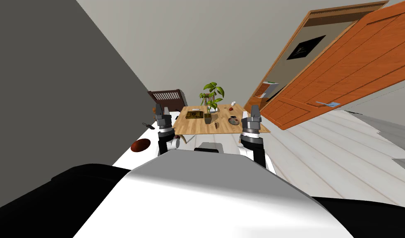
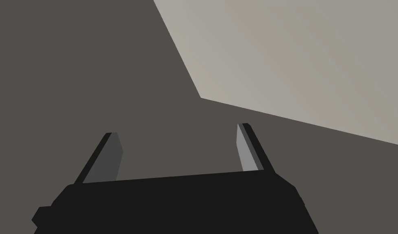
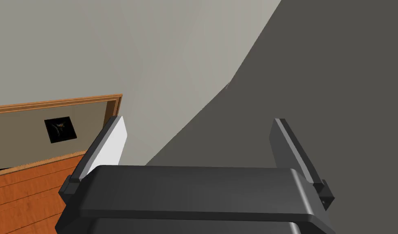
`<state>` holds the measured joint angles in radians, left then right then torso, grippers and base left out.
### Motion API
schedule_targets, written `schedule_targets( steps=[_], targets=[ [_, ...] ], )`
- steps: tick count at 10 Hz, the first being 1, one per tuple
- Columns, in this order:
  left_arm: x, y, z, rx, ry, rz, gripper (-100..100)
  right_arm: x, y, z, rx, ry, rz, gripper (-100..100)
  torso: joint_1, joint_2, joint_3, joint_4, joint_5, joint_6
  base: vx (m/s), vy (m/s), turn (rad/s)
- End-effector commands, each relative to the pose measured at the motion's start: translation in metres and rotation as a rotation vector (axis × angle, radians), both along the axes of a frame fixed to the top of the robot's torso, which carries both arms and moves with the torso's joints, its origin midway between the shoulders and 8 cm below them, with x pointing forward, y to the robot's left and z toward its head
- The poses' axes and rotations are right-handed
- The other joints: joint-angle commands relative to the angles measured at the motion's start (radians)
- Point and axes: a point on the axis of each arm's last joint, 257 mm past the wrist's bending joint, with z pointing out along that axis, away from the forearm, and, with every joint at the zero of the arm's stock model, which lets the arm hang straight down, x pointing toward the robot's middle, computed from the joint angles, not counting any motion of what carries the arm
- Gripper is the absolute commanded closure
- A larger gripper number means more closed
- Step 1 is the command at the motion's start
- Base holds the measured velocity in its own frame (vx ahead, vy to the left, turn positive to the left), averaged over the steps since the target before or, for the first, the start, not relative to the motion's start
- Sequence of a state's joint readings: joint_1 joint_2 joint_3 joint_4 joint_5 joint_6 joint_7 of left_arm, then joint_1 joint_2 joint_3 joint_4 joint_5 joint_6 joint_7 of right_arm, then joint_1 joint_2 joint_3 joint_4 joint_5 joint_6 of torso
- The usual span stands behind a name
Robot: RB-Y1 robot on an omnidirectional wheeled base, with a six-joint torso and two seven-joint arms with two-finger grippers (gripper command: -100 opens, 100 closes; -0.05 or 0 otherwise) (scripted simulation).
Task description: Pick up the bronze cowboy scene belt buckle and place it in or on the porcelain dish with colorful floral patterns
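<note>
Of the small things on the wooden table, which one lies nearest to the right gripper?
The round dish, just left of the right gripper in the head view; the red thing and the tray lie farther off.

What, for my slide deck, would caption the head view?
Left tool and right tool open before a wooden table bearing a potted plant; orange door nearby.

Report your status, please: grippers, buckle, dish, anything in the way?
Left gripper open, empty. Right gripper open, empty. Buckle and dish on table ahead, far off. Plant pot left of both.
</note>
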<state>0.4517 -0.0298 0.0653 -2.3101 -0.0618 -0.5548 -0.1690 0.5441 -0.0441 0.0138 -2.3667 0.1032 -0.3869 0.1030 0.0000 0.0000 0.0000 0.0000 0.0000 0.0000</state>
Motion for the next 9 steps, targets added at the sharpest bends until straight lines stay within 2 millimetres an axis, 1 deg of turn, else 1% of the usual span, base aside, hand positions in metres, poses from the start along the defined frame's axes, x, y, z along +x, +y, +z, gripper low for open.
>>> schedule_targets(
  steps=[1,3,5,7,9],
  targets=[
    [0.0,0.0,0.0,0.0,0.0,0.0,0,0.007,0.004,-0.009,-0.029,0.031,0.012,-100,0.0,0.0,0.0,0.0,0.0,0.0,-0.015,0.013,0.058],
    [0.0,0.0,0.0,0.0,0.0,0.0,0,0.016,0.007,-0.022,-0.059,0.073,0.021,-100,0.001,0.002,0.001,0.0,0.0,0.0,-0.045,0.013,0.063],
    [0.0,0.0,0.0,0.0,0.0,0.0,0,0.028,0.01,-0.041,-0.094,0.131,0.028,-100,0.001,0.003,0.002,0.001,0.0,0.0,-0.058,0.018,0.082],
    [0.0,0.0,0.0,0.0,0.0,0.0,0,0.041,0.013,-0.066,-0.135,0.202,0.032,-100,0.002,0.004,0.002,0.001,0.0,0.0,-0.064,0.029,0.099],
    [0.0,0.0,0.0,0.0,0.0,0.0,0,0.055,0.013,-0.094,-0.185,0.283,0.032,-100,0.001,0.005,0.003,0.001,0.0,0.0,-0.084,0.024,0.146]
  ],
)
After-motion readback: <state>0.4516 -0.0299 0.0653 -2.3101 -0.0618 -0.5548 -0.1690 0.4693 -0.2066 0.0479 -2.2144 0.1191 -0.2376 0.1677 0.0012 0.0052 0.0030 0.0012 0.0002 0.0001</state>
